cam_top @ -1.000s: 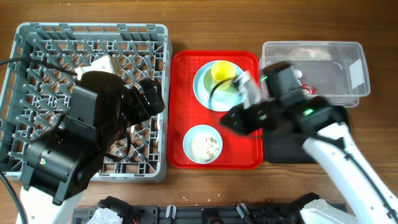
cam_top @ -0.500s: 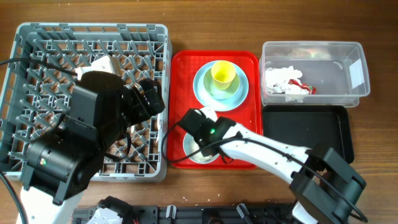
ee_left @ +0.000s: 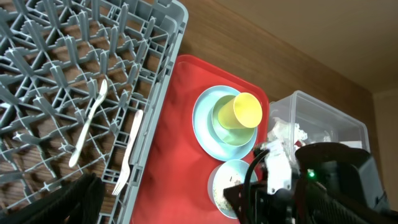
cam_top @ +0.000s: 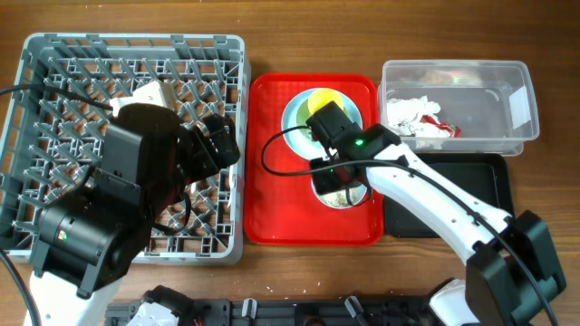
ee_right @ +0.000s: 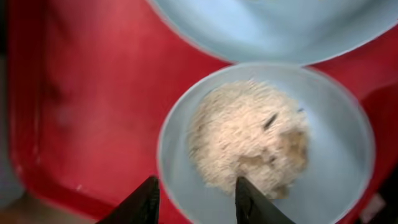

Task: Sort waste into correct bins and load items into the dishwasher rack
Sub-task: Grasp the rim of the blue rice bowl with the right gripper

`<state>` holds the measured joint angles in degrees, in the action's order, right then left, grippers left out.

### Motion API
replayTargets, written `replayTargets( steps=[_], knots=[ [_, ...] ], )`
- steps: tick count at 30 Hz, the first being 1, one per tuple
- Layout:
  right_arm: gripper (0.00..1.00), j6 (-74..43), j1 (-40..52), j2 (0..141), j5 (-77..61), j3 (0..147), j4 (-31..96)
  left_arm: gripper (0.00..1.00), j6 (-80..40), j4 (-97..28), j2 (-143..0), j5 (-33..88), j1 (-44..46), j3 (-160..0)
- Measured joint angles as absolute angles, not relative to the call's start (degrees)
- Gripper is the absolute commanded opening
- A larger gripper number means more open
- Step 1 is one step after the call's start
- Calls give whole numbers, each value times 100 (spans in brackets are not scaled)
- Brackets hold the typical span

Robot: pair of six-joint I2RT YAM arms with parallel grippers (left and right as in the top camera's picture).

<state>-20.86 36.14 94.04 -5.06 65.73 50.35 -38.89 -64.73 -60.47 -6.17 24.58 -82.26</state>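
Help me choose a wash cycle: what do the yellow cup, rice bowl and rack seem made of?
Yellow cup: probably plastic, smooth, even colour, slight sheen. Rice bowl: likely plastic or melamine, satin pale blue, thin rim. Dishwasher rack: moulded grey plastic, matte, pegged lattice.

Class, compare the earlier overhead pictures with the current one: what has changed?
The right hand swung from the clear tub to the crumb bowl, slid it rightward across the red tray up to the plate, and now stands open astride its rim. The left arm, yellow cup, rack and cutlery stayed put.
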Motion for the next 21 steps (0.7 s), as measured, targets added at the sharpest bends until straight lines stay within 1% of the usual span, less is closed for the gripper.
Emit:
replayTargets(
  steps=[2, 3, 6, 9, 10, 12, 14, 21],
  knots=[
    [41, -2060, 3721, 9391, -716, 6508, 4941, 100, -3889, -6473, -6047, -617, 2458, -8226],
    [41, -2045, 3887, 9389, -862, 6281, 4794, 100, -3889, -6471, -6047, -617, 2456, -8226],
    [40, -2040, 3992, 9365, -875, 5638, 4145, 100, -3889, -6471, -6047, -617, 2456, -8226],
    [31, -2023, 3994, 9365, -875, 5446, 3896, 100, -3889, -6471, -6047, -617, 2458, -8226],
    [24, -2018, 3994, 9365, -875, 5446, 3889, 100, -3889, -6471, -6047, -617, 2456, -8226],
    [22, -2027, 3994, 9365, -878, 5446, 3951, 100, -3889, -6471, -6047, -617, 2458, -8226],
    [18, -2051, 3994, 9365, -875, 5446, 4171, 100, -3889, -6471, -6047, -617, 2456, -8226],
    [14, -2311, 3994, 9365, -873, 5446, 4329, 100, -3889, -6471, -6047, -617, 2458, -8226]
  ],
)
